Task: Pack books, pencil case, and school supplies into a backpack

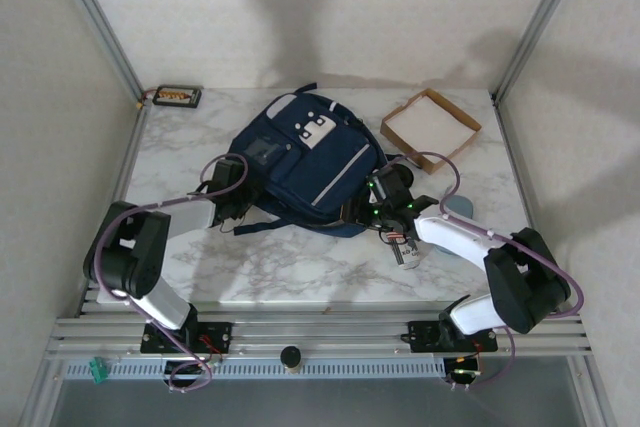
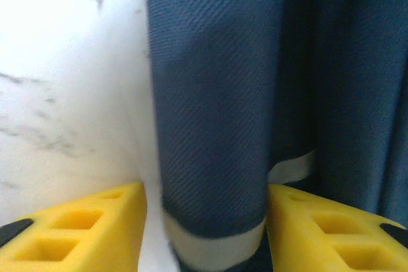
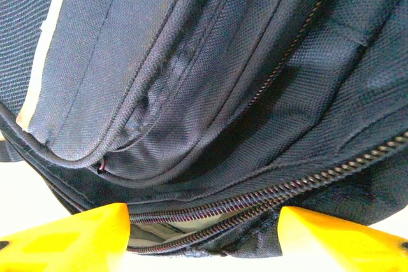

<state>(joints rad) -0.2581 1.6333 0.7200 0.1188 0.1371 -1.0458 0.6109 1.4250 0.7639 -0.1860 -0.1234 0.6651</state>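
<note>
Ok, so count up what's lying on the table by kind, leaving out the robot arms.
Backpack: 1
Cardboard tray: 1
Small dark case at the back left corner: 1
Grey-blue item beside the right arm, too small to name: 1
Small white item under the right arm, too small to name: 1
Total: 5

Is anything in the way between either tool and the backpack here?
Nothing visible. The left tool straddles a blue strap of the backpack, and the right tool is up against its zipper, fabric lying between the fingers. The cardboard tray sits off to the side.
</note>
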